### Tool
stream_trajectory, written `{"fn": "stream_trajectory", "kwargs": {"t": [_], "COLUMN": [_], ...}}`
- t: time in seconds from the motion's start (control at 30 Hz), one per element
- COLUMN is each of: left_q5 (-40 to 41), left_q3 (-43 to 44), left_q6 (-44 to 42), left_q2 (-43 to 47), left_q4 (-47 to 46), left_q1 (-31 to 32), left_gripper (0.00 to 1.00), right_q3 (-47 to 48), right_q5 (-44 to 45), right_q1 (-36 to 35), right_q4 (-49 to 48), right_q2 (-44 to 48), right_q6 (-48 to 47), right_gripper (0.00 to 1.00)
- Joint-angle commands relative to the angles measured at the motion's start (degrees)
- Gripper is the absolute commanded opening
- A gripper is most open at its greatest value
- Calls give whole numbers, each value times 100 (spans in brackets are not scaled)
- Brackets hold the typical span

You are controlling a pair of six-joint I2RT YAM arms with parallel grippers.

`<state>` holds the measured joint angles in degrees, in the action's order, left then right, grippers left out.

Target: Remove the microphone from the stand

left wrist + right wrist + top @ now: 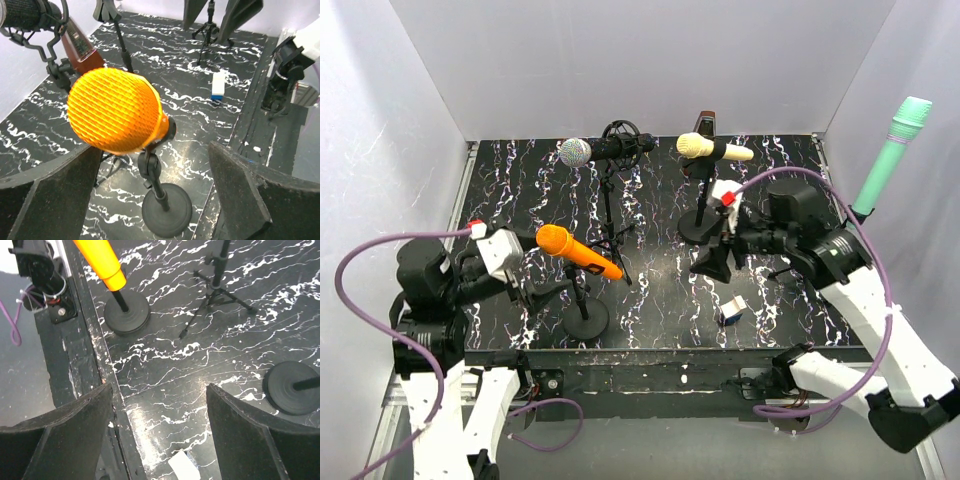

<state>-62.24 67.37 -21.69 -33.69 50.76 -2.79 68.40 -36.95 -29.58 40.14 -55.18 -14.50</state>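
Altogether four microphones show: an orange microphone (578, 254), one silver-headed (576, 152), one cream (698, 146), one green (892, 155). The orange microphone sits on its stand (585, 318) at near left, slanted, head far-left, tail near-right. The left gripper (532, 290) and right gripper (715, 258) gape wide, gripping nothing.

A small white-and-blue box (732, 308) lies near the front edge of a black, white-veined tabletop (790, 170); a reddish-brown wedge-shaped object (82, 50) stands toward the back, with white walls (620, 60) behind
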Motion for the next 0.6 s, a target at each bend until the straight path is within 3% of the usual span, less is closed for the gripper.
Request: {"fn": "stream_trajectory", "kwargs": {"t": [0.0,0.13,0.3,0.57], "left_q5": [-658,-439,492,502], "left_q3": [-75,-119,-295,-321], "left_q6": [473,473,157,-651], "left_q2": [-278,-270,-112,82], "left_q4": [-866,-823,-419,521], "left_q1": [-20,-38,-152,-240], "left_gripper": [87,89,96,97], "right_q3": [630,1209,2158,2608], "right_q5": [381,461,592,1120], "right_q1": [-600,-1075,-1804,-3000], "right_q4": [38,-6,-226,-700], "right_q2": [-396,-914,-1705,-2427], "right_q6": [-378,-387,-158,-396], "right_gripper": [82,83,83,84]}}
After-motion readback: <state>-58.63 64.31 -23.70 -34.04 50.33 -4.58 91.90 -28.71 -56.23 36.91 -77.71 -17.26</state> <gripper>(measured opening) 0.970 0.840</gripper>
